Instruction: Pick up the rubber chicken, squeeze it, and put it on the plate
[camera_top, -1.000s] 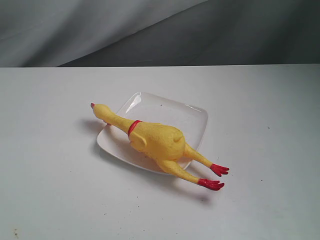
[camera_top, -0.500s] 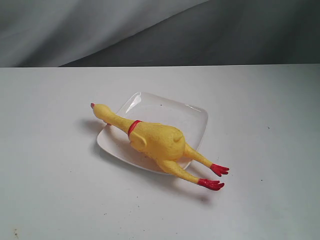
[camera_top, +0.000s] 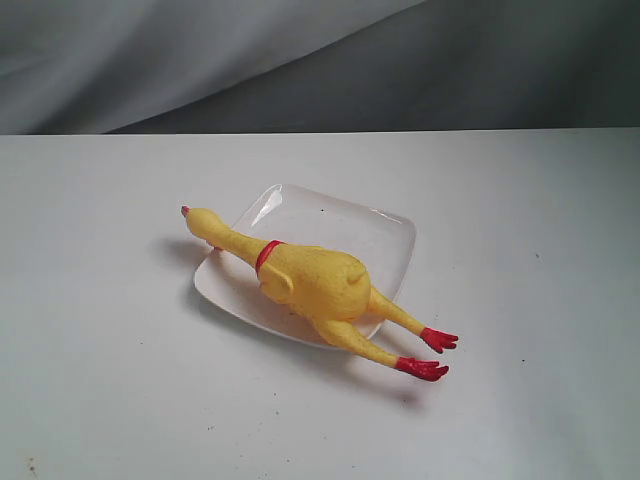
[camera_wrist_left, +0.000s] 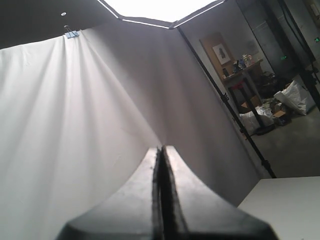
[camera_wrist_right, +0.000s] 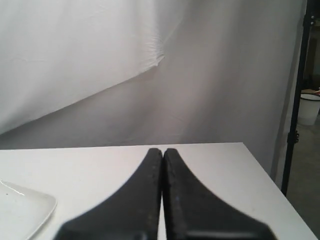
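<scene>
The yellow rubber chicken (camera_top: 312, 282) lies across the white square plate (camera_top: 385, 235) in the exterior view. Its head (camera_top: 200, 220) hangs over the plate's left edge and its red feet (camera_top: 430, 355) rest on the table past the near right corner. Neither arm shows in the exterior view. My left gripper (camera_wrist_left: 162, 148) is shut on nothing and points up at the white backdrop. My right gripper (camera_wrist_right: 162, 150) is shut on nothing and looks level over the table, with one corner of the plate (camera_wrist_right: 20, 212) showing beside it.
The white table (camera_top: 520, 300) spreads around the plate and ends at a grey cloth backdrop (camera_top: 300, 60). A black stand pole (camera_wrist_right: 297, 100) rises past the table's far corner. Room clutter (camera_wrist_left: 280, 105) shows beyond the backdrop's edge.
</scene>
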